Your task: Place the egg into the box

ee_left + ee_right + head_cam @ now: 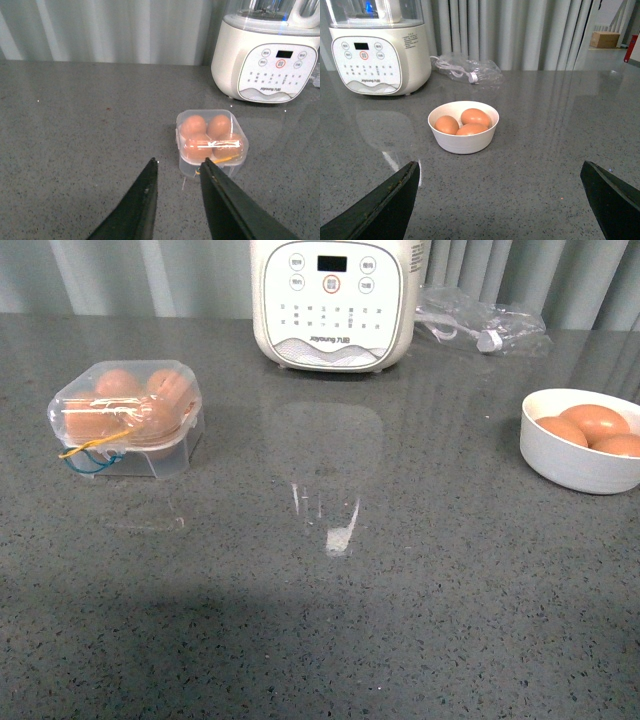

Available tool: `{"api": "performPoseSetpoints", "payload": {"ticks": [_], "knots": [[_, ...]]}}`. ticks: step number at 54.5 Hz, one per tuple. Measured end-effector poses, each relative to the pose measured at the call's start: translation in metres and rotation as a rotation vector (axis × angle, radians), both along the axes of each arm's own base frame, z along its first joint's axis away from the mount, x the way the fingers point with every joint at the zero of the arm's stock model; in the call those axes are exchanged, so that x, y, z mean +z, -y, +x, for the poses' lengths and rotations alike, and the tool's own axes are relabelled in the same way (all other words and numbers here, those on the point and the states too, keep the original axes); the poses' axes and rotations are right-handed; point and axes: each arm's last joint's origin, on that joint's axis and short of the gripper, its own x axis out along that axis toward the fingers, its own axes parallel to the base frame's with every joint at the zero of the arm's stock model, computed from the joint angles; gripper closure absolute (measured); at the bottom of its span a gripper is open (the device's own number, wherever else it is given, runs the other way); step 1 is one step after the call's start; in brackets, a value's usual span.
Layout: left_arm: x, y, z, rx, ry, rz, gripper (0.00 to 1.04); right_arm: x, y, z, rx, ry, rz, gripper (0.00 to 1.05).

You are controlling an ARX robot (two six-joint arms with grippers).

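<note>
Well, lid shut, the box (127, 417) on the counter's left looks full, three eggs (464, 123) wait in the bowl (463, 141), left gripper (177, 172) narrowly parted, right gripper (500, 172) wide, both empty: open that lid first.

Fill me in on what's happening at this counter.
Nothing is being held right now. The box sits closed with four eggs inside, in front of the left end effector, whose fingers are parted and empty. Three more eggs lie in the white bowl before the right end effector, open wide and empty too.
</note>
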Motion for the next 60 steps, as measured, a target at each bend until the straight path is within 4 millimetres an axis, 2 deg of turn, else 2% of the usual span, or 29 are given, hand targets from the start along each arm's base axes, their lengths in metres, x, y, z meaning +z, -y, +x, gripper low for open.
{"api": "performPoseSetpoints", "payload": {"ticks": [3,8,33,51,60], "knots": [[-0.007,0.006,-0.004,0.023,0.002,-0.003,0.89,0.0,0.0,0.0,0.0,0.0,0.0,0.07],[-0.013,0.01,-0.009,0.006,0.009,-0.012,1.01,0.0,0.0,0.0,0.0,0.0,0.0,0.07],[-0.04,0.012,-0.027,-0.003,0.015,-0.011,1.01,0.0,0.0,0.0,0.0,0.0,0.0,0.07],[-0.05,0.012,-0.035,-0.003,0.022,-0.012,1.01,0.0,0.0,0.0,0.0,0.0,0.0,0.07],[-0.047,0.012,-0.038,-0.003,0.05,-0.014,1.01,0.0,0.0,0.0,0.0,0.0,0.0,0.07]]}}
